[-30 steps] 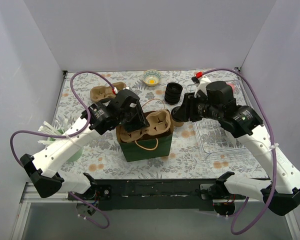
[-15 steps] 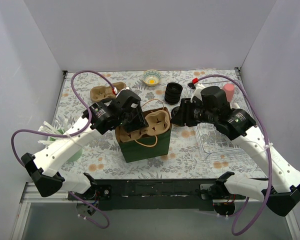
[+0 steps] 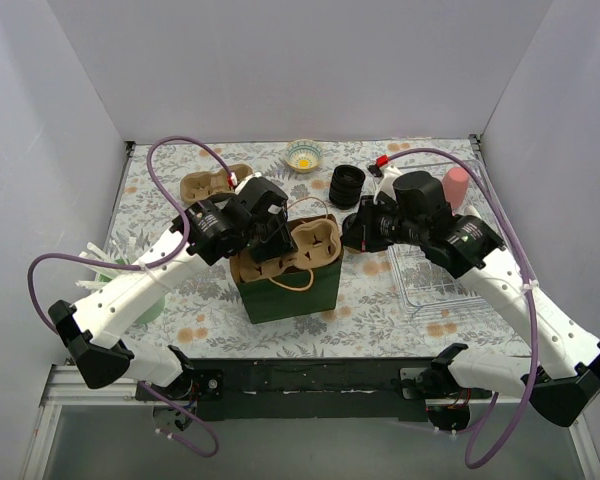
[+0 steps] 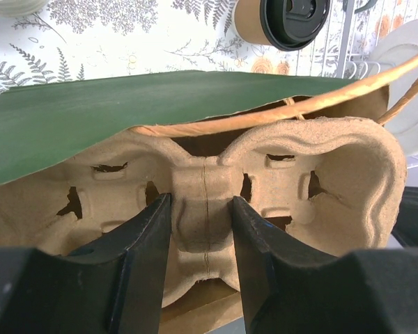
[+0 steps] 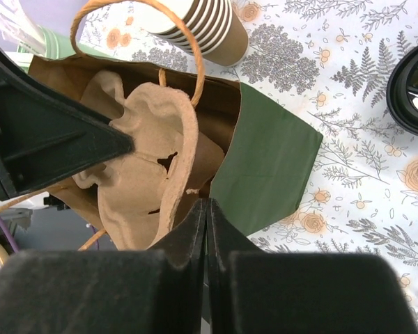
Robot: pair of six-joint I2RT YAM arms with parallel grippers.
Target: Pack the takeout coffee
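The takeout coffee [image 4: 282, 21], a brown cup with a black lid, stands on the table beyond the green paper bag [image 4: 90, 118]. In the top view it is partly hidden under my right gripper. The bag [image 3: 292, 290] stands upright mid-table with a brown pulp cup carrier [image 3: 315, 245] in its mouth. My left gripper [image 3: 270, 237] is shut on the carrier's centre post [image 4: 202, 202]. My right gripper [image 3: 348, 235] is shut on the bag's right rim [image 5: 226, 139], its fingertips [image 5: 198, 223] pressed together.
A stack of black lids [image 3: 346, 186] and a small bowl [image 3: 303, 155] stand at the back. A wire rack [image 3: 430, 275] is at the right, a pink cup [image 3: 457, 182] in it. Spare carriers [image 3: 205, 182] lie back left. A stack of lidless cups [image 5: 205, 24] stands past the bag.
My right gripper has moved left from beside the coffee cup to the bag's right rim, now partly covering the cup in the top view. The left gripper has shifted slightly with the carrier.
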